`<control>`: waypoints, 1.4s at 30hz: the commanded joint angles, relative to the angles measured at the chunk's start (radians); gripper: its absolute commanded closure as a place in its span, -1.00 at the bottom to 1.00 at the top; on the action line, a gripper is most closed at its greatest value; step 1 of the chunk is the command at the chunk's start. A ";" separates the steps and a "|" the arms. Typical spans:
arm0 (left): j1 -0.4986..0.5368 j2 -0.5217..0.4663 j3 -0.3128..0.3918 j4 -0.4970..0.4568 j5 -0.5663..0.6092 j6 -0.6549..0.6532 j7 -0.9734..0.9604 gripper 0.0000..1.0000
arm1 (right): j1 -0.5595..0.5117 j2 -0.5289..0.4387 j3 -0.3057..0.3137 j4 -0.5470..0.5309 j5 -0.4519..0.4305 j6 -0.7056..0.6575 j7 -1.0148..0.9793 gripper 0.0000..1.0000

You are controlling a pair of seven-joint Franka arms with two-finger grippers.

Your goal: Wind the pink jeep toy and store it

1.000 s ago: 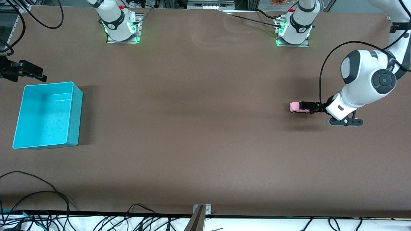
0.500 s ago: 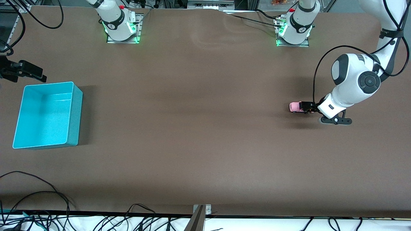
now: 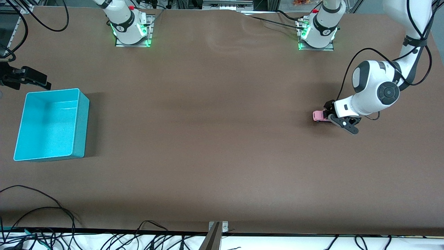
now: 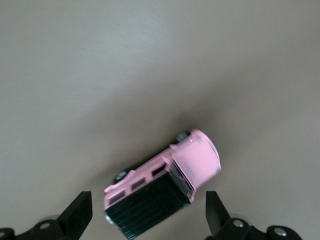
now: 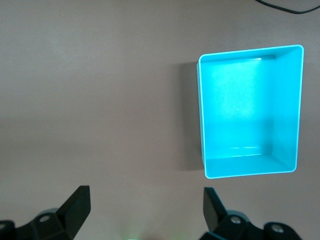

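The pink jeep toy (image 3: 318, 115) stands on the brown table toward the left arm's end. My left gripper (image 3: 329, 116) is over its rear part. In the left wrist view the gripper (image 4: 147, 216) is open, and the jeep's (image 4: 165, 187) black roof lies between the two fingers with a gap on each side. My right gripper (image 3: 41, 80) waits in the air beside the turquoise bin (image 3: 80, 114). In the right wrist view it (image 5: 145, 207) is open and empty, and the bin (image 5: 201, 115) shows empty.
The bin stands at the right arm's end of the table. Both arm bases (image 3: 130, 29) (image 3: 317, 33) stand along the table's edge farthest from the front camera. Cables (image 3: 41, 222) lie along the nearest edge.
My left arm has swung in toward the jeep and its hand has turned over the jeep's rear. The jeep has not moved. The right arm has not moved.
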 commanded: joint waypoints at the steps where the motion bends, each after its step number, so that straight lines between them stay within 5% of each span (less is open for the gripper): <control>1: 0.007 -0.015 -0.001 -0.023 0.029 0.014 0.248 -1.00 | -0.004 0.008 0.002 0.024 -0.013 -0.010 -0.014 -1.00; 11: 0.007 -0.017 -0.001 -0.047 0.029 0.038 0.644 -1.00 | -0.004 0.008 0.002 0.022 -0.014 -0.012 -0.014 -1.00; 17: 0.007 -0.017 -0.001 -0.121 0.070 0.196 0.808 -1.00 | -0.001 0.006 0.004 0.015 -0.014 -0.014 -0.011 -1.00; 34: 0.024 -0.010 -0.001 -0.150 0.075 0.232 0.908 -0.99 | -0.003 -0.004 -0.004 0.015 -0.011 -0.024 -0.025 -1.00; 36: 0.024 -0.009 -0.001 -0.150 0.075 0.233 0.908 -0.69 | -0.003 -0.007 -0.009 0.015 -0.011 -0.024 -0.034 -1.00; 40: 0.024 -0.009 -0.001 -0.150 0.075 0.242 0.908 0.38 | -0.003 -0.012 -0.009 0.015 -0.011 -0.038 -0.036 -1.00; 42: 0.024 -0.009 -0.001 -0.149 0.073 0.244 0.908 0.75 | -0.003 -0.012 -0.009 0.015 -0.008 -0.043 -0.036 -1.00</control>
